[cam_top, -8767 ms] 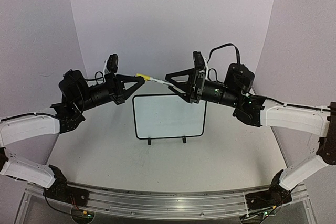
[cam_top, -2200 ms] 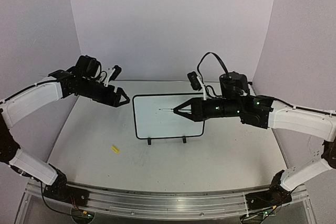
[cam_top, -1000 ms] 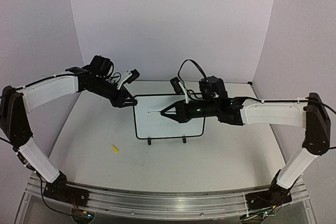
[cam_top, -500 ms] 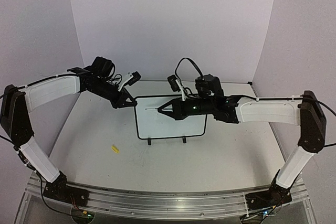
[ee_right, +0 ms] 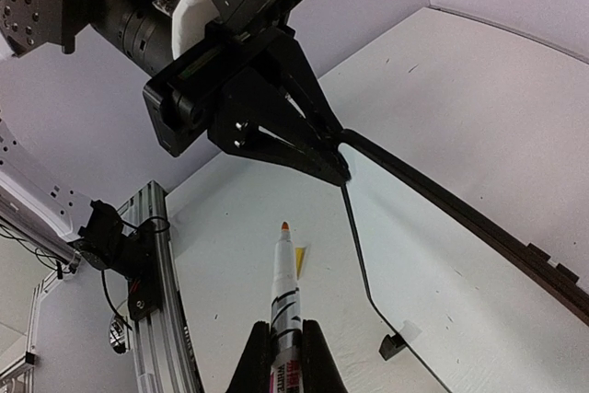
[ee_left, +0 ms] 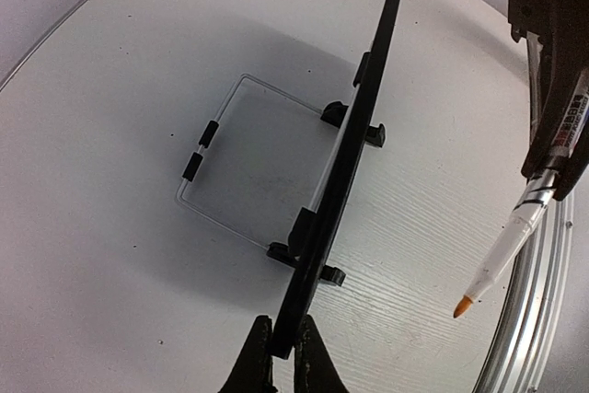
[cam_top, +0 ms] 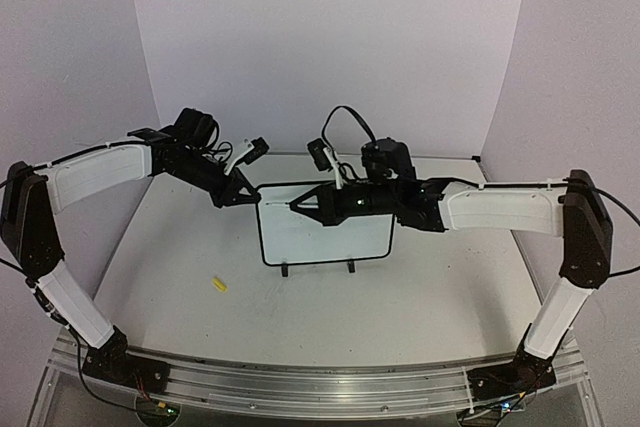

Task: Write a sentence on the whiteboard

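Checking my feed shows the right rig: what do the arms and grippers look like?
The left arm and right arm have white shells on the long links and black joints. The left gripper and right gripper are black, tapering to thin fingers. A black cable loops above the right wrist.

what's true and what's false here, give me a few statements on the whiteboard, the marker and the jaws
1. The left jaws are shut on the whiteboard at its top-left corner. True.
2. The marker is capped. False: its orange tip is bare.
3. A small yellow piece lies on the table, apart from the whiteboard. True.
4. The right jaws are open and empty. False: they are shut on the marker.
5. The whiteboard lies flat. False: it stands on its feet.
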Tool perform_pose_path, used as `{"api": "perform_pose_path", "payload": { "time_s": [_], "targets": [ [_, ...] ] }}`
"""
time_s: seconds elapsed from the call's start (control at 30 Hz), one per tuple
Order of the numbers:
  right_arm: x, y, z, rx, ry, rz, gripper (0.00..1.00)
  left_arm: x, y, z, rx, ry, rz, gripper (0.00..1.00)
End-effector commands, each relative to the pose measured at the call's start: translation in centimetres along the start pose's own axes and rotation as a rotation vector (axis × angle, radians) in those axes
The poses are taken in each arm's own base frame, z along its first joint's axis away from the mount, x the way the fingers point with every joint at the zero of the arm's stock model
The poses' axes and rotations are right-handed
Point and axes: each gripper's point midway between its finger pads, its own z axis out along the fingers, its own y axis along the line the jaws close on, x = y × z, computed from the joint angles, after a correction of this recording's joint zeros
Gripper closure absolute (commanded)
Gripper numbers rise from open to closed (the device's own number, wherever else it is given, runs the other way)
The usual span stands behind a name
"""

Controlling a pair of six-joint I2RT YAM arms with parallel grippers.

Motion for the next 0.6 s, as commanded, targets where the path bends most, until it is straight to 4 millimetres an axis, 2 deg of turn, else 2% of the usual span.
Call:
{"api": "perform_pose_path", "payload": {
  "time_s": [0.0, 0.3, 0.57],
  "targets": [
    [-1.6, 0.5, 0.8, 0.005, -0.04, -0.051, 1.0, 0.4, 1.8, -1.1, -0.096, 0.032, 0.021, 1.0],
    [-1.9, -1.0, 1.2, 0.075, -0.065, -0.062, 1.0, 0.7, 2.0, -1.1, -0.084, 0.035, 0.003, 1.0],
    [-2.2, -1.2, 1.9, 0.071, -0.075, -0.06, 1.0, 0.8, 1.9, -1.1, -0.08, 0.039, 0.003, 1.0]
  ]
}}
